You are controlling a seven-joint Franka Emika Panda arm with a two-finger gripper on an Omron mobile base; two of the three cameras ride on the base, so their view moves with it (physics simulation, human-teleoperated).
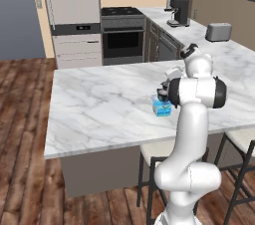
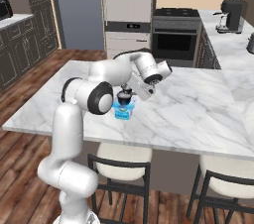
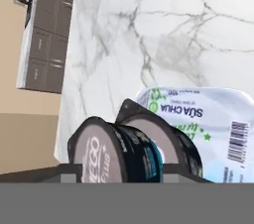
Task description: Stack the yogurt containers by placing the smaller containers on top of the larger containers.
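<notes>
Gripper (image 2: 127, 92) hovers right over the light-blue tub (image 2: 123, 110) on the marble table (image 2: 198, 104), apparently clamped on a dark cup (image 3: 116, 151); a second cup (image 3: 171, 141) sits beside. Looks like the placing step. Next: lower squarely, then let go.

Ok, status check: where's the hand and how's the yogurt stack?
Hand low over blue tub, at a dark cup. Second dark cup on tub lid. Grip state unclear. Marble counter around the tub.

Even, bright, diffuse light is seen throughout; only soft shadows are cast on the marble counter (image 1: 99, 104). Slight rendering blur is noted; no glare is visible.
</notes>
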